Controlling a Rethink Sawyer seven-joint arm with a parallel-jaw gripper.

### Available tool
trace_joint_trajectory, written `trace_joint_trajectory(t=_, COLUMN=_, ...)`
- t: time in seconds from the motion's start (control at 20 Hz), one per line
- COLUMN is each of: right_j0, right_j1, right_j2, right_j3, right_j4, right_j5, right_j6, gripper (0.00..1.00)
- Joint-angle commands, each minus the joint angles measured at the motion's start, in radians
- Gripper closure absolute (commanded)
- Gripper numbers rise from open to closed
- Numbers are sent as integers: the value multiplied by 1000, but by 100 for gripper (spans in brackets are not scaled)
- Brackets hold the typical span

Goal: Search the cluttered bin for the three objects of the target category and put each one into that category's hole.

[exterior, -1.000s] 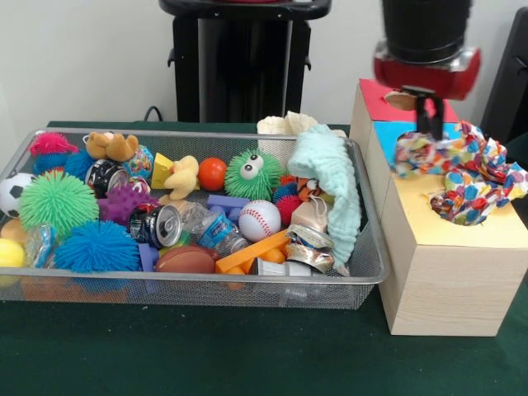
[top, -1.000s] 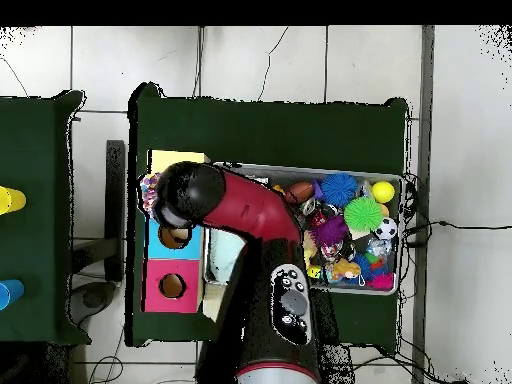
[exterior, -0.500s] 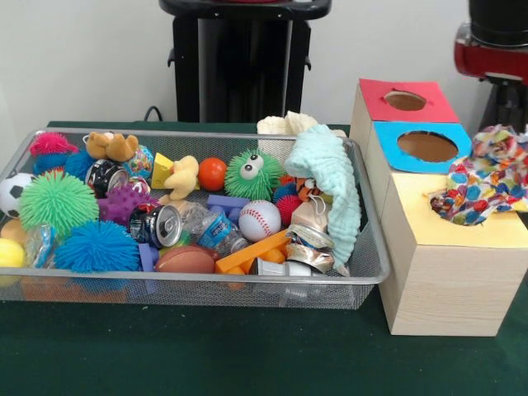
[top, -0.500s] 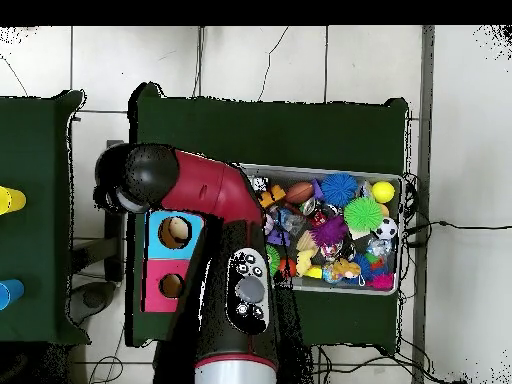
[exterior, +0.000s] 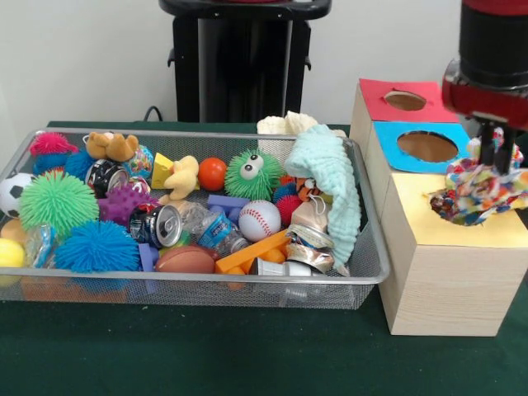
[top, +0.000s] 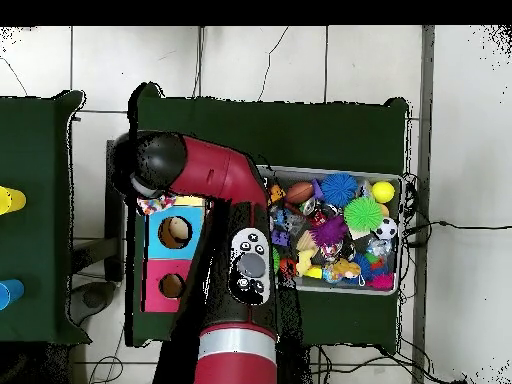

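We see a dark green desk (exterior: 206,355) with a wide wire-mesh bin (exterior: 190,285) filling its middle left part, packed with toys, balls and crushed cans. A mint-green cloth (exterior: 330,177) drapes over the bin's right end. Along the desk's right edge stands a row of wooden boxes (exterior: 445,276), topped red at the far end, then blue, then yellow nearest us, each with a round hole.

The red and black arm (exterior: 492,58) comes down at the desk's right edge. Its gripper (exterior: 493,150) hangs right above the yellow box's hole (exterior: 462,210). We cannot tell whether its fingers are clamped on anything, as their tips are mostly hidden.

The confetti-patterned cloth (exterior: 478,186) sits bunched in that hole, most of it piled above the rim and leaning toward the desk's right edge. A second soft piece may be tangled in it; we cannot separate them.

As we judge it, the main risk is that the bundle never drops through. It looks bulkier than the opening, so it could stay wedged on top. If a fold clings to the gripper, lifting could drag the cloth back out. A sideways nudge could tip it off the box onto the desk's right edge.
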Motion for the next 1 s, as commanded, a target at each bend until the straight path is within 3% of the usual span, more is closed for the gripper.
trace_joint_trajectory(t=0.05, right_j0=-43, right_j1=82, right_j2=-38, right_j3=-23, right_j4=-93, right_j5=37, right_j6=108, gripper=100)
trace_joint_trajectory(t=0.3, right_j0=-42, right_j1=77, right_j2=-36, right_j3=-6, right_j4=-98, right_j5=42, right_j6=115, gripper=100)
trace_joint_trajectory(t=0.65, right_j0=4, right_j1=4, right_j2=-28, right_j3=75, right_j4=-50, right_j5=93, right_j6=186, gripper=100)
trace_joint_trajectory(t=1.0, right_j0=16, right_j1=18, right_j2=12, right_j3=122, right_j4=1, right_j5=-1, right_j6=199, gripper=100)
